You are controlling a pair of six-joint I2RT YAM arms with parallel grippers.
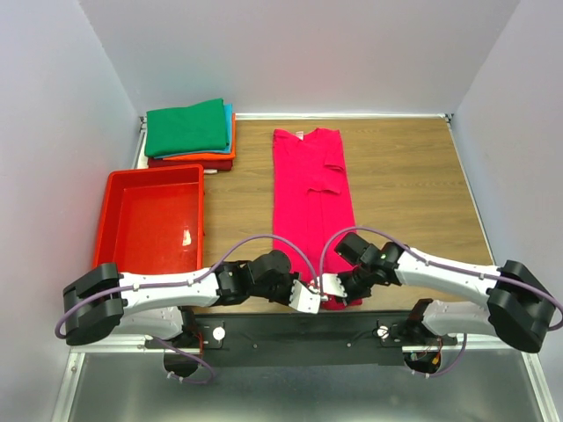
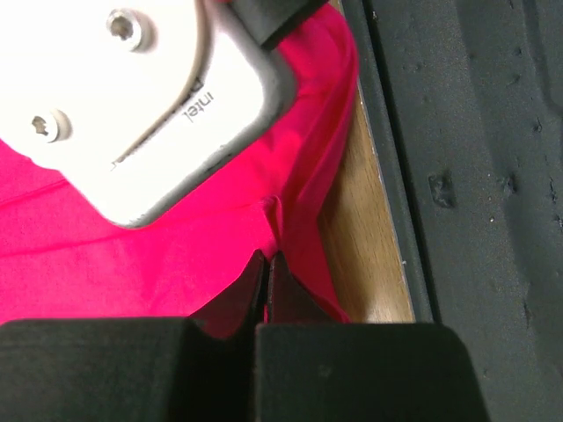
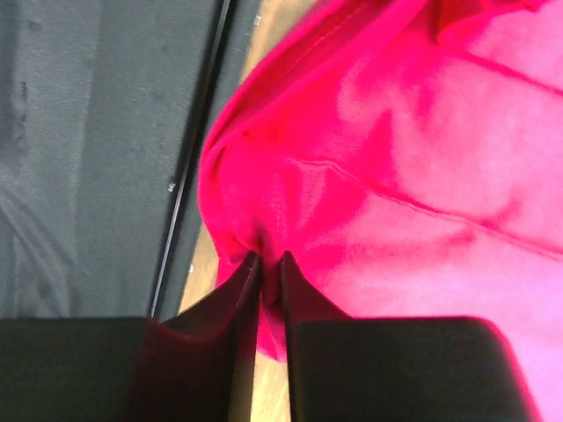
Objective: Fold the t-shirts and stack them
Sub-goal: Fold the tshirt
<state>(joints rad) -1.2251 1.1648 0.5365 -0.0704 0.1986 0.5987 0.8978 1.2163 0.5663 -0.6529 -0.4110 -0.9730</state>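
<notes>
So, wooden table (image 1: pixel 413 185) takes up most of the scene. The pink t-shirt (image 1: pixel 310 198) lies down the middle of it as a long narrow strip, sleeves tucked in, collar at the far end and hem right at the near edge. To its left sits the red tray (image 1: pixel 107 220), and just behind that, in the far left corner, is the folded stack (image 1: pixel 188 130): green on top, then teal-blue, orange, and dark red at the bottom.

Both arms meet at the shirt's near hem, almost bumping into each other. The left gripper (image 2: pixel 266 268) has its fingers pressed together with a pinch of pink fabric between them, right by the table edge. The right gripper (image 3: pixel 268 268) is the same deal, clamped on a bunched-up bit of hem.
</notes>
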